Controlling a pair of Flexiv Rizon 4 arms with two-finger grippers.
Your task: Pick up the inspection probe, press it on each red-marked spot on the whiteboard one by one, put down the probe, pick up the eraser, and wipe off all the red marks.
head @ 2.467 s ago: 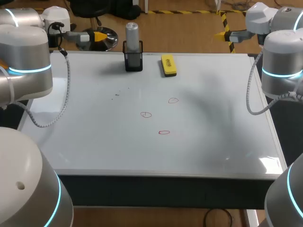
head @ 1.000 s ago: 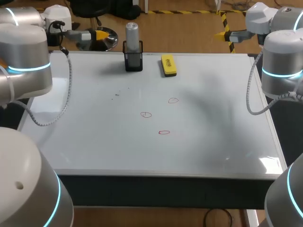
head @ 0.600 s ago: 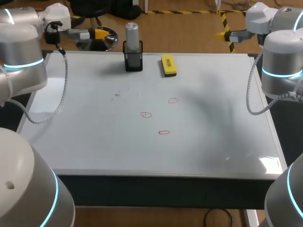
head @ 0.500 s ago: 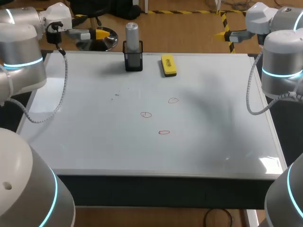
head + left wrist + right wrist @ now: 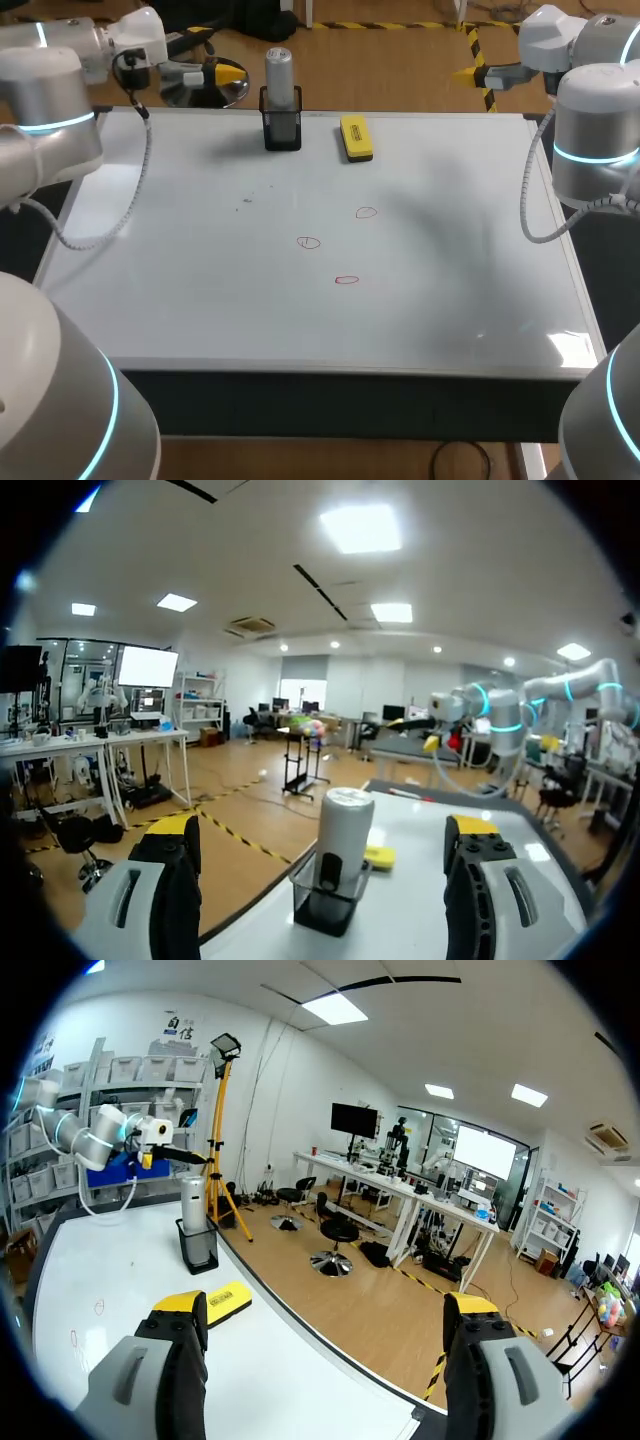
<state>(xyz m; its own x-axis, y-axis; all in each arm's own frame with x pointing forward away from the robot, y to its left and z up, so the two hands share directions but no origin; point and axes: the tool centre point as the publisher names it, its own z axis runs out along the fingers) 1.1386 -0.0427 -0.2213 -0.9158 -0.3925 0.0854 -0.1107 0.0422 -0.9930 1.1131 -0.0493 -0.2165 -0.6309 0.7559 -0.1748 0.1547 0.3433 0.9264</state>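
Board: I see the whiteboard (image 5: 450, 300) lying flat as the work surface, glossy, with a few dark specks (image 5: 247, 201) left of centre.
Red marks: three small red marks (image 5: 308, 242) sit near the middle, each apart from the others.
Probe: the inspection probe (image 5: 279, 73) stands upright in a black holder (image 5: 282, 130) at the far edge.
Eraser: the yellow eraser (image 5: 355, 137) lies flat near the holder's right.
Left gripper (image 5: 228, 72): fingers wide apart, empty, off the far left, pointing at the probe without touching it.
Right gripper (image 5: 467, 73): fingers spread, empty, beyond the far right corner.
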